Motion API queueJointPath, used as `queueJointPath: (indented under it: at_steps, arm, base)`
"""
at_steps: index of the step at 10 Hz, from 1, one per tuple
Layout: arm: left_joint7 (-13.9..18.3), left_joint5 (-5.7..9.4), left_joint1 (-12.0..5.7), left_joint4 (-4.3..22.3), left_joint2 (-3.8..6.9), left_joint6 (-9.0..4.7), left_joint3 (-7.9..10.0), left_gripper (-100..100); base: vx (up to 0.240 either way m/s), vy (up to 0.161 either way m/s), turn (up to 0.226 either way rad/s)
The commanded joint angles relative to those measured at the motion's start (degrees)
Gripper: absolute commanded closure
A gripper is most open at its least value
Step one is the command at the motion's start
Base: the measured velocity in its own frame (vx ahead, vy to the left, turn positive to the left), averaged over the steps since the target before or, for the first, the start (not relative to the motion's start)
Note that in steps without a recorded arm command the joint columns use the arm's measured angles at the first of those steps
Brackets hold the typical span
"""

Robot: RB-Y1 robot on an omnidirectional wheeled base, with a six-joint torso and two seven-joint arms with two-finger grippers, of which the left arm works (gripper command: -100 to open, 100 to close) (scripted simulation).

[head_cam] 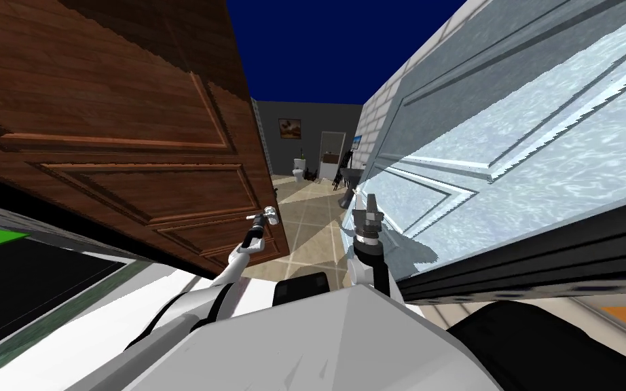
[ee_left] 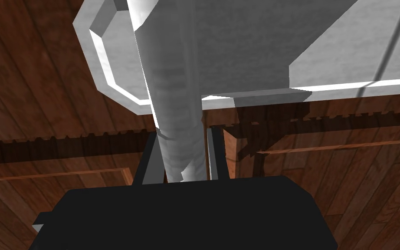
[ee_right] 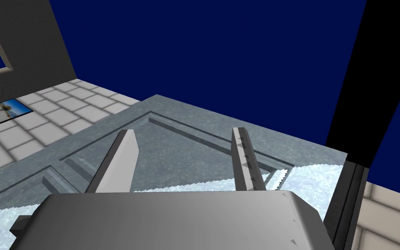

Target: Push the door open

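Left jaws tight around door handle (ee_left: pixel 177 139)

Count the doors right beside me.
2. A brown wooden door on my left, its handle clamped in the left gripper; a pale blue-grey door on my right, near the open right gripper. More may stand in the far room.

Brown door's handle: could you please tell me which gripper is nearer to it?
Left. The left gripper is shut on the handle of the brown door; the right gripper is open, off beside the pale blue-grey door.
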Motion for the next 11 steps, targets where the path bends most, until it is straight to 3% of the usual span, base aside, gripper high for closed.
queueJointPath:
  at_steps: [1, 5, 9, 11]
  arm:
    - [-0.2, 0.35, -0.20, 0.5, 1.15, -0.93, 1.35, 100]
    - [-0.9, 0.94, -0.08, 0.9, 2.04, -1.03, 3.60, 100]
    - [-1.1, 1.14, -0.05, 1.7, 2.31, -1.03, 4.27, 100]
    - [-1.4, 1.65, 0.05, 1.9, 3.04, -1.29, 5.57, 100]
  base:
    - [0.183, -0.124, 0.048]
    - [0.163, -0.101, 0.058]
    - [0.141, -0.082, 0.049]
    - [0.163, -0.063, 0.053]
